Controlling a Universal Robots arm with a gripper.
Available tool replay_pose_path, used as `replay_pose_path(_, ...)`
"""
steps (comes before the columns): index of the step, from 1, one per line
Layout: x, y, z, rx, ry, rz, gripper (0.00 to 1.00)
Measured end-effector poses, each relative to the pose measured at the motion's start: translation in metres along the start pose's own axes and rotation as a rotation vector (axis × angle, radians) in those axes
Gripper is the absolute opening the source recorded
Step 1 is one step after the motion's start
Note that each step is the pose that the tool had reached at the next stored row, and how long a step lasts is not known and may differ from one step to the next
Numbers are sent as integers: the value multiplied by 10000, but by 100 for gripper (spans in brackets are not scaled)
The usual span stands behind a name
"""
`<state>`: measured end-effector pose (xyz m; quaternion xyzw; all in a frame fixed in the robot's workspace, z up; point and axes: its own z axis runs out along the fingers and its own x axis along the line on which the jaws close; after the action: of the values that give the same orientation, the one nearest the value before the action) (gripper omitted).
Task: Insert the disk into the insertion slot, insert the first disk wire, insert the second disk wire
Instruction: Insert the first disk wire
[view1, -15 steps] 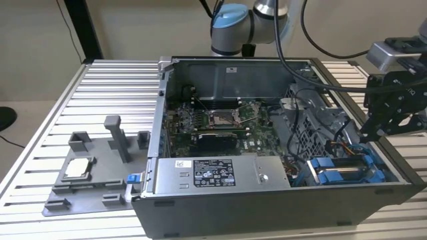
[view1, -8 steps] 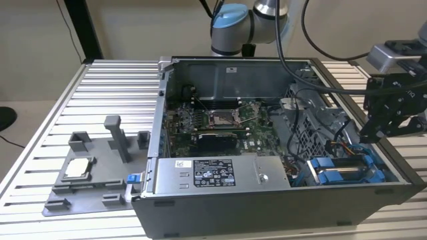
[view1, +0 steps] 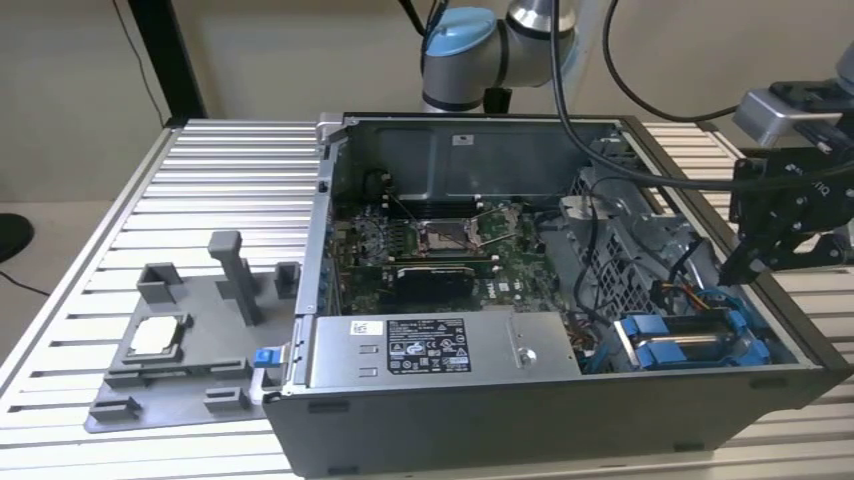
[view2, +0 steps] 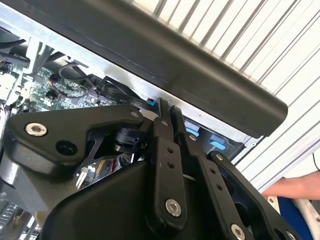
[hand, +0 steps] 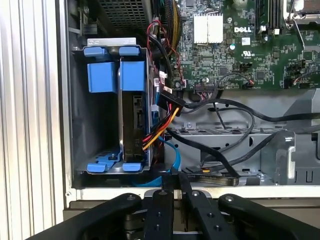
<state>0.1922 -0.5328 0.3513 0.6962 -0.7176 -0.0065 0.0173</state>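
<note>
The open computer case (view1: 534, 425) on the desk (view1: 227, 170) has its drive cage (view1: 687, 345) at the exterior view's right, and the disk (hand: 134, 120) already stands in the insertion slot (hand: 131, 166), its long axis pointing towards the pincer (hand: 174, 186). The pincer hangs at the case wall just beside the cage, closed to a thin gap; a blue wire (hand: 176, 155) reaches its tips, but whether it is pinched I cannot tell.

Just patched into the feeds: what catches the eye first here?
The bright blue carriers in the drive cage, at the corner of the open case on the exterior view's right, with the disk seated there and a red-and-yellow wire bundle reaching it. The black gripper hangs just above that corner.
</note>
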Motion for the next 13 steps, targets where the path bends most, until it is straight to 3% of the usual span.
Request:
replay_pose_path(7, 0, 9, -36, 0, -1, 1, 0)
replay_pose_path(13, 4, 125, -44, 60, -3, 2, 0)
